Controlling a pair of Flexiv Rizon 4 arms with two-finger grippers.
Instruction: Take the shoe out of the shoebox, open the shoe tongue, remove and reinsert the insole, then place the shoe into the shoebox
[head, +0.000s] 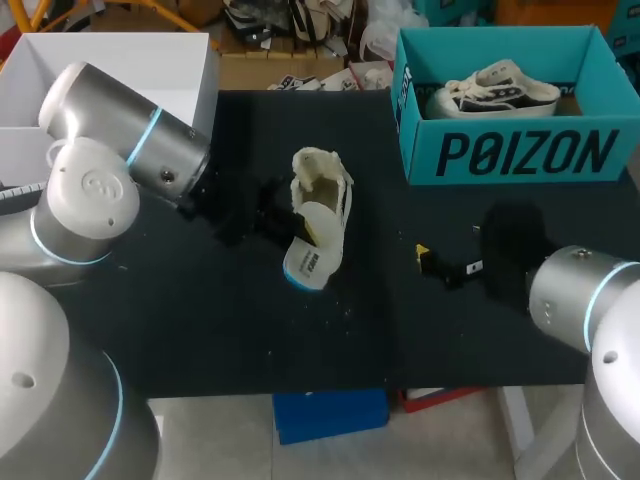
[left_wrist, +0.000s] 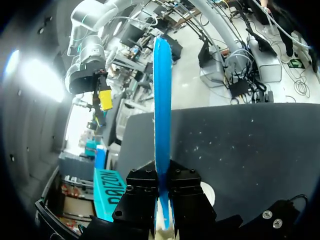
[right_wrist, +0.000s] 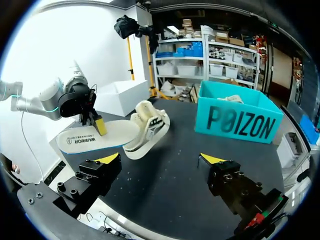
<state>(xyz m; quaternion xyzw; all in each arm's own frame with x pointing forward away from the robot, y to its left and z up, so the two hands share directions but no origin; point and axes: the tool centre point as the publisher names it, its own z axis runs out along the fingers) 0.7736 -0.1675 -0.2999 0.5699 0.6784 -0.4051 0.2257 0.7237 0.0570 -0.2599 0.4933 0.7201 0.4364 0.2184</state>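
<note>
While the left jaws are clenched on the insole (head: 310, 262) at mid-frame beside the shoe (head: 325, 180) and the right jaws hang released, I'd guess it's light and floppy, so pinch nearer its stiffer heel.

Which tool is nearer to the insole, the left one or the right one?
Left. The left tool is shut on the insole; the right tool stands open, apart from it.

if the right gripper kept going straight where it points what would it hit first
Most likely the white shoe: the open right gripper points roughly at it with nothing between, though it might skim past its side.
</note>
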